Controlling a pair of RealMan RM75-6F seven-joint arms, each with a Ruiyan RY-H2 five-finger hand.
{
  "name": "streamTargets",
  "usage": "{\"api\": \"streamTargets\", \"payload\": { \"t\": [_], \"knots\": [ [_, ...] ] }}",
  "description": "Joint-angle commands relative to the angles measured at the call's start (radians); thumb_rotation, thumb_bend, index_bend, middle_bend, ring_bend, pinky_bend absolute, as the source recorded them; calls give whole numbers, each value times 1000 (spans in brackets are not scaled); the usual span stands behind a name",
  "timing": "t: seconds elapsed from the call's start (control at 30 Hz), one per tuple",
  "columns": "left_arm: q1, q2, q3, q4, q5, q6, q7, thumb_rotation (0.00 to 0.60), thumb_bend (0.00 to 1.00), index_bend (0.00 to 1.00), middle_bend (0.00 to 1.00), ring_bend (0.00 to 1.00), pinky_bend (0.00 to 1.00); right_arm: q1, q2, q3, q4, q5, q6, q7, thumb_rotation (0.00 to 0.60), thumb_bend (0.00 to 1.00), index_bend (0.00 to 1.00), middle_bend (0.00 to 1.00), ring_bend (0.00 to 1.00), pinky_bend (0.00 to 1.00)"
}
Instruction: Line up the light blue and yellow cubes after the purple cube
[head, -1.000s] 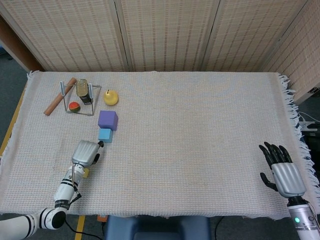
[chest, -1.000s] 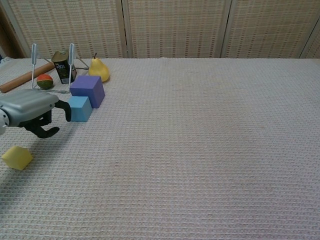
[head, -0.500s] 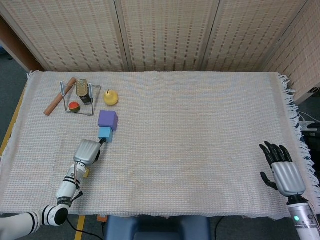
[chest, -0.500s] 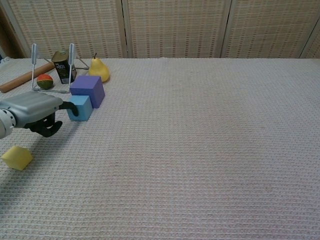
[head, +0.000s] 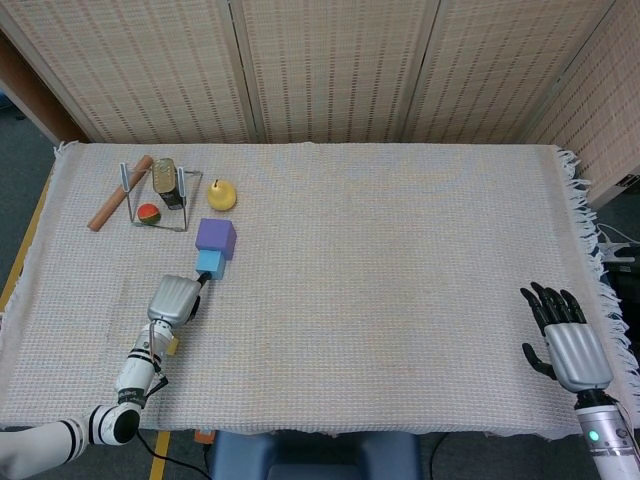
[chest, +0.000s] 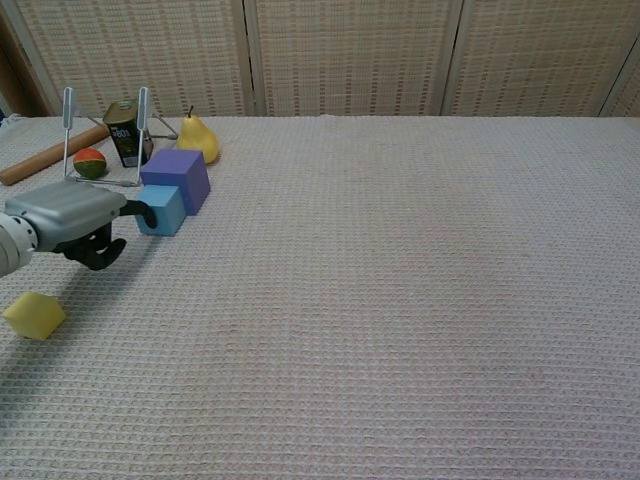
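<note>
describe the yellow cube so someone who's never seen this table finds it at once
Start at the table's front left area, where the left hand reaches toward the light blue cube and purple cube. The yellow cube lies alone nearer the front edge than that hand, touching nothing. The other yellow thing, the pear, is rounded, stemmed and far back beside the wire rack.

Left hand (chest: 70, 215) low over table at near-left, back facing up, one finger extended forward, remaining fingers curled under, right hand (head: 566, 337) at far right edge, fingers spread, holding nothing
</note>
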Motion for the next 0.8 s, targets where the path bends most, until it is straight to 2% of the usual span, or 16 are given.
{"api": "streamTargets", "payload": {
  "t": [0.03, 0.17, 0.37, 0.5, 0.63, 0.8],
  "knots": [
    [0, -2, 0, 2, 2, 0, -4, 600, 630, 215, 1000, 1000, 1000, 0, 0, 0, 0, 0, 0, 0, 600, 132, 0, 0, 0, 0],
    [1, -5, 1, 7, 5, 1, -10, 600, 618, 210, 1000, 1000, 1000, 0, 0, 0, 0, 1, 1, -1, 600, 131, 0, 0, 0, 0],
    [9, 4, 6, -15, 13, 15, -7, 600, 499, 225, 1000, 1000, 1000, -2, 1, -1, -3, -3, 6, -1, 600, 131, 0, 0, 0, 0],
    [18, 18, 10, -48, 22, 38, 1, 600, 465, 240, 1000, 1000, 1000, -4, 3, -5, -7, -11, 9, -1, 600, 131, 0, 0, 0, 0],
    [39, 61, 22, -127, 44, 70, -4, 600, 442, 242, 1000, 1000, 1000, -6, 5, -8, -10, -19, 14, 1, 600, 132, 0, 0, 0, 0],
    [91, 179, 60, -312, 71, 89, -62, 600, 410, 242, 1000, 1000, 1000, -7, 9, -14, -13, -32, 17, 6, 600, 131, 0, 0, 0, 0]
  ]
}}
